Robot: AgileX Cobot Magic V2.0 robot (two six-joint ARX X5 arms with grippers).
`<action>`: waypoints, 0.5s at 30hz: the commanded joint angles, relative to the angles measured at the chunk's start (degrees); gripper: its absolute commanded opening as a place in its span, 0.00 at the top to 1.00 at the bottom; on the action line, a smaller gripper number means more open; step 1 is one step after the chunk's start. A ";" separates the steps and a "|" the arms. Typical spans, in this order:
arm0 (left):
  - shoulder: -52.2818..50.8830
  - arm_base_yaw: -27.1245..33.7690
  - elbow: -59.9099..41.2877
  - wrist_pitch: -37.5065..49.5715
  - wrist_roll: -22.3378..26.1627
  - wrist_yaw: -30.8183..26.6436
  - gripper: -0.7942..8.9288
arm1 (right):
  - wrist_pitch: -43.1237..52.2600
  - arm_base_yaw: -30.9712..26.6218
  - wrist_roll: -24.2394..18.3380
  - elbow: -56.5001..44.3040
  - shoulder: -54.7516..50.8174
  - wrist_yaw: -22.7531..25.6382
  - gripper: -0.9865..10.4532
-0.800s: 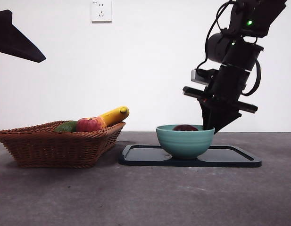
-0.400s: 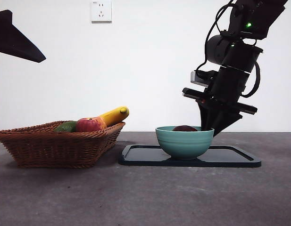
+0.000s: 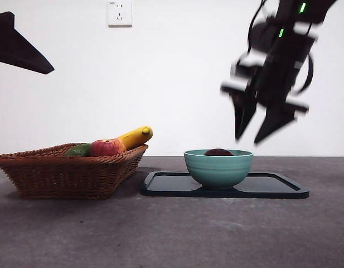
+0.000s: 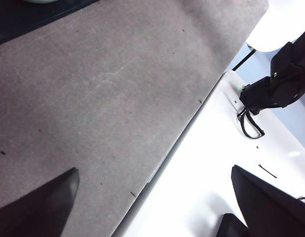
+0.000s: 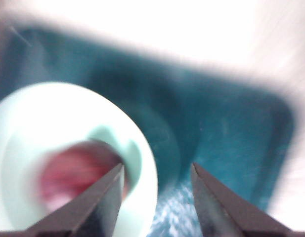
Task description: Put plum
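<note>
Maroon, glossy round plum (image 3: 218, 152) sat in the teal ceramic bowl (image 3: 218, 168), below and just left of your right gripper (image 3: 256, 129), whose jaws stood open and empty; your left gripper (image 4: 152, 207), parted too, waited well apart.

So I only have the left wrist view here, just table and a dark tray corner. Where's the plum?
Observer: The plum lies in the green bowl, only its dark top showing over the rim in the front view.
Operator: And the bowl sits where?
Observer: On the black tray, beside a wicker basket of other fruit.
Operator: Is the right gripper holding anything?
Observer: No. The right gripper is open and empty, above the bowl's far side, clear of the rim.
</note>
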 commanded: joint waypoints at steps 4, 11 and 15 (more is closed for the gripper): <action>0.24 -0.31 0.44 0.46 0.09 0.15 0.41 | -2.73 -0.15 -0.66 1.49 -10.56 -0.55 0.72; 0.24 -0.31 0.44 0.48 0.09 0.15 0.41 | -10.27 0.76 -1.38 1.40 -24.13 -0.74 0.72; 0.24 -0.31 0.44 0.46 0.11 0.15 0.41 | -13.00 1.33 -1.36 -0.81 -31.21 -0.77 0.72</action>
